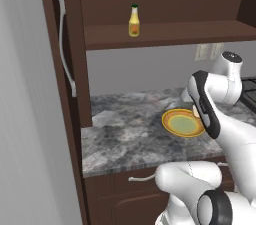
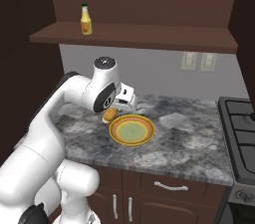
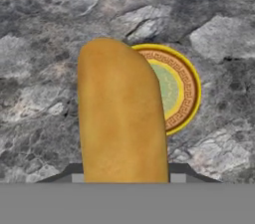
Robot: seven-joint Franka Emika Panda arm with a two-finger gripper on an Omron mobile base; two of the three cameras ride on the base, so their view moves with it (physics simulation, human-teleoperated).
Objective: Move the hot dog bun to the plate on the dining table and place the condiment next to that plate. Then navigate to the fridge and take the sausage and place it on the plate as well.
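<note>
Bun [image 3: 122,118] pinched in the gripper [image 2: 113,113], jaws pressed against its sides, held in the air above the counter [image 1: 125,134] at the near-left edge of the plate [image 2: 132,130]. In the hand view, long golden-brown body of the bun standing up from between the finger tips and covering the left part of the plate [image 3: 177,88] lying below. In the right base view, lower end of the bun [image 2: 109,115] seen just under the white hand, just beside the plate's rim; touching or apart, cannot tell. Plate flat on the grey marbled counter, with orange-yellow rim, patterned band and pale green centre. In the left base view, plate [image 1: 183,122] partly covered by the hand. Condiment [image 1: 134,20] upright on the dark wooden shelf [image 1: 165,34] above the counter, well apart from the plate: yellow bottle with a dark cap, near the shelf's left end. Tall dark cabinet [image 1: 70,69] with a long pale handle [image 1: 66,44] at the left of the counter. Stove [image 2: 241,133] at the right end of the counter. Wall outlets [image 2: 199,61] on the grey backsplash beneath the shelf. Drawers with pale handles [image 2: 168,185] below the counter edge.
</note>
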